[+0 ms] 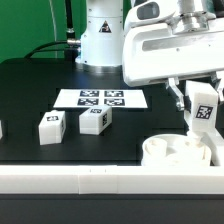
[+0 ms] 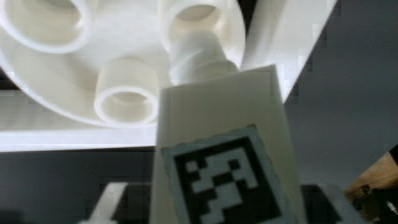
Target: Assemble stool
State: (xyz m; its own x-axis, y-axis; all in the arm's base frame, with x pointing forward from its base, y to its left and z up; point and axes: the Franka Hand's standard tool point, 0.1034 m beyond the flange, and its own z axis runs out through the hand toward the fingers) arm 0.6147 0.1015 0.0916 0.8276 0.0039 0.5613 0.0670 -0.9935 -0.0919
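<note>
Black tabletop, green backdrop behind the arm's white base. Long white rail runs along the edge nearest the exterior camera. Round seat lies just beside it, seemingly touching, toward the corner on the exterior view's right, sockets facing up. I judge the rail a brace, so the seat cannot slide while legs go in.

Gripper is clamped on one leg, fingers pressing its sides, tag facing outward, held over the seat. In the wrist view that leg's peg end aims at a socket; cannot tell whether it has entered.

One loose leg and a second loose leg rest mid-table, just in front of the marker board, well apart from the seat. Step in hand, by my reading: first leg insertion, since no leg looks fitted.
</note>
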